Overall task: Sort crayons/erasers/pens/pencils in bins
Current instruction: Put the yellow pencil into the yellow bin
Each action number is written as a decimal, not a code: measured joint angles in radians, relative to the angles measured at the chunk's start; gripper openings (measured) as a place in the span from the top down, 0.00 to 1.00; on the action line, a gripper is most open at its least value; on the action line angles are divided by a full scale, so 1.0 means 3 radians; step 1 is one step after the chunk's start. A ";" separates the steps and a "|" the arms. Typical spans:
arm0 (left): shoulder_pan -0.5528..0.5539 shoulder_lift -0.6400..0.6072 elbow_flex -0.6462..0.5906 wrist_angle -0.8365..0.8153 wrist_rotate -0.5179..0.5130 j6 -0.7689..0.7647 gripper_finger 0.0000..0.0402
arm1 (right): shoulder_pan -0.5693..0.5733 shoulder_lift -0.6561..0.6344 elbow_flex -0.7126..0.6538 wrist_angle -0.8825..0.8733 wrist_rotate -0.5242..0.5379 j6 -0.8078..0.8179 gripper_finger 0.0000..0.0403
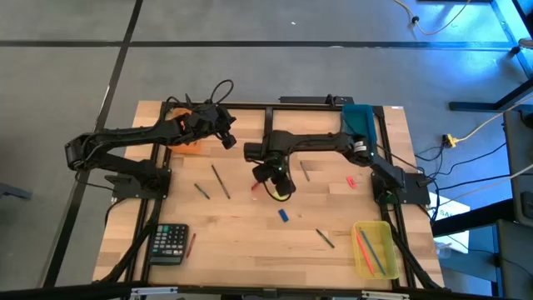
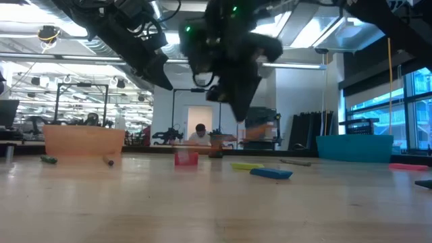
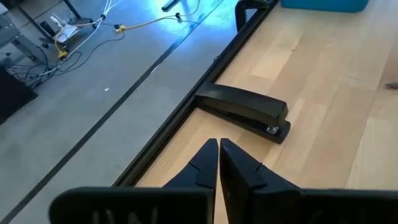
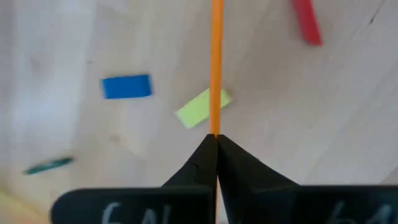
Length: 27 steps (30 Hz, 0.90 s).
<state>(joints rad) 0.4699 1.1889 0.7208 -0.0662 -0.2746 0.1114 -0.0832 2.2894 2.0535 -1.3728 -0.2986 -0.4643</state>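
One orange pencil (image 4: 216,62) pinched between right fingers (image 4: 239,165), over yellow eraser (image 4: 198,108)

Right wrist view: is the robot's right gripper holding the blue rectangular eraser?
No. The right gripper is shut on a thin orange pencil, while the blue rectangular eraser lies apart on the wooden table.

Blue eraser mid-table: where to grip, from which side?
Across its long sides at mid-length, from straight above. The blue eraser lies flat on the table, a low block with bare wood around. The right gripper holds an orange pencil, so unload first.
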 joint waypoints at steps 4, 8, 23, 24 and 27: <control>0.0000 0.0000 0.0000 0.0003 0.0014 0.0023 0.96 | 0.0010 -0.0264 -0.0203 0.0020 -0.0048 0.0321 0.99; 0.0000 0.0000 0.0000 0.0056 0.0013 0.0101 0.95 | 0.0063 -0.0663 -0.0571 0.0298 0.0063 0.0696 0.98; 0.0006 0.0000 0.0000 0.0466 0.0474 0.0221 0.97 | 0.0234 -0.1272 -0.2155 0.2267 0.0468 0.1523 0.90; 0.0005 0.0000 0.0000 0.0480 0.0493 0.0216 0.96 | 0.0233 -0.1271 -0.2209 0.2369 0.0466 0.1523 0.88; 0.0005 0.0000 0.0000 0.0482 0.0517 0.0198 0.94 | 0.0237 -0.1273 -0.2315 0.2775 0.0472 0.1525 0.81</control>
<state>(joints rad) 0.4713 1.1889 0.7208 0.0784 -0.1196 0.1707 -0.0122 1.9076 1.3590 -0.5403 -0.1570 -0.0069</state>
